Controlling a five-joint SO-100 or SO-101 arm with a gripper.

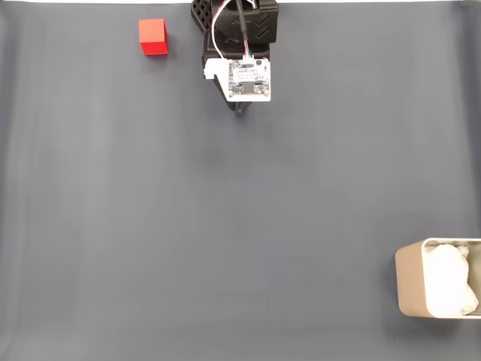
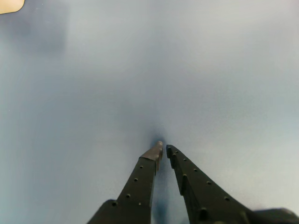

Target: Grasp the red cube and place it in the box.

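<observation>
The red cube (image 1: 153, 37) sits on the dark grey mat near the top left of the fixed view. My gripper (image 1: 240, 110) is at the top centre, to the right of the cube and well apart from it, mostly hidden under the arm's white circuit board. In the wrist view the gripper (image 2: 164, 147) has its two black fingers nearly touching at the tips, shut with nothing between them, low over the bare mat. The box (image 1: 409, 282) stands at the lower right edge of the fixed view, beige-grey with white padding inside. A beige corner of the box (image 2: 10, 5) shows at the wrist view's top left.
The dark grey mat (image 1: 225, 226) covers the whole table between the arm and the box. The arm's black base (image 1: 233, 22) sits at the top edge of the fixed view.
</observation>
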